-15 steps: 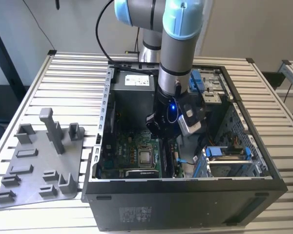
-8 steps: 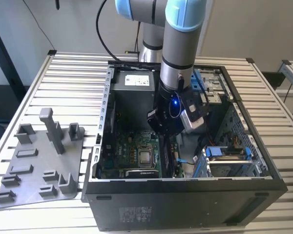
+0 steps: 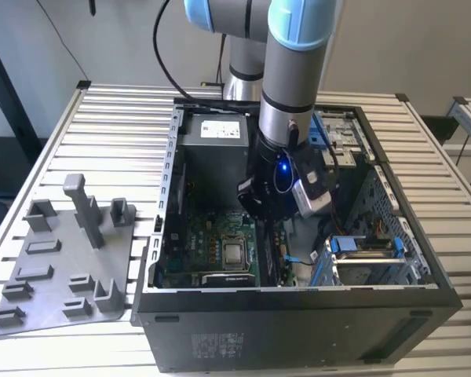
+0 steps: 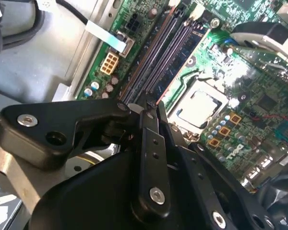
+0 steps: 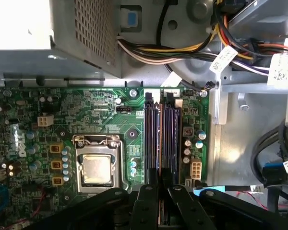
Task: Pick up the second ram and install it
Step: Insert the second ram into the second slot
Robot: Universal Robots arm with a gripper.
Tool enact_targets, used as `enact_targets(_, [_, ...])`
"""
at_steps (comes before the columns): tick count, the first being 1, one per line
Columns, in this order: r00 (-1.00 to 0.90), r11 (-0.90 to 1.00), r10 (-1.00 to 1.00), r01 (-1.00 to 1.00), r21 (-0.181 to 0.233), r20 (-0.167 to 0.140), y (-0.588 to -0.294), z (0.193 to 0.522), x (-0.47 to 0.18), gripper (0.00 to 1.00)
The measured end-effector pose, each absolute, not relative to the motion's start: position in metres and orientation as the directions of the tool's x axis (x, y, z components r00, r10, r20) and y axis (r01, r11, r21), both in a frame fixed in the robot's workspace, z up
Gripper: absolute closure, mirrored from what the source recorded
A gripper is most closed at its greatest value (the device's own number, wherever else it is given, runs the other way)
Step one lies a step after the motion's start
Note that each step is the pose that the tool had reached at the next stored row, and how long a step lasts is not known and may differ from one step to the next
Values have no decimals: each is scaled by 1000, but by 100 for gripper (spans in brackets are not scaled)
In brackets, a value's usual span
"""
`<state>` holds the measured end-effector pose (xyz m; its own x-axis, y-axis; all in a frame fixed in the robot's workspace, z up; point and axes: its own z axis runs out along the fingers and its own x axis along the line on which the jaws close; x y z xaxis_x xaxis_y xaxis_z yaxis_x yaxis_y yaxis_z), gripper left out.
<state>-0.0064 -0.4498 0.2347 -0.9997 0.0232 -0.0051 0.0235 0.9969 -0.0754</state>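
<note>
**Memory stick held edge-on over the slots**

The memory stick shows in the first wrist view as a thin brownish edge, pinched upright between the fingers of the hand. It runs in line with the long memory slots, near their end.

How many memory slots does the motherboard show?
4, I think, set parallel in two pairs beside the CPU socket: one pair nearer it, the other toward the board's edge. The gripper hides their near ends.
</note>
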Motion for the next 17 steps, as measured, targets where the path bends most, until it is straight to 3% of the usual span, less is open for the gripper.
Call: enact_targets(17, [-1000, 998, 18, 18, -68, -4, -451, 225, -7, 86])
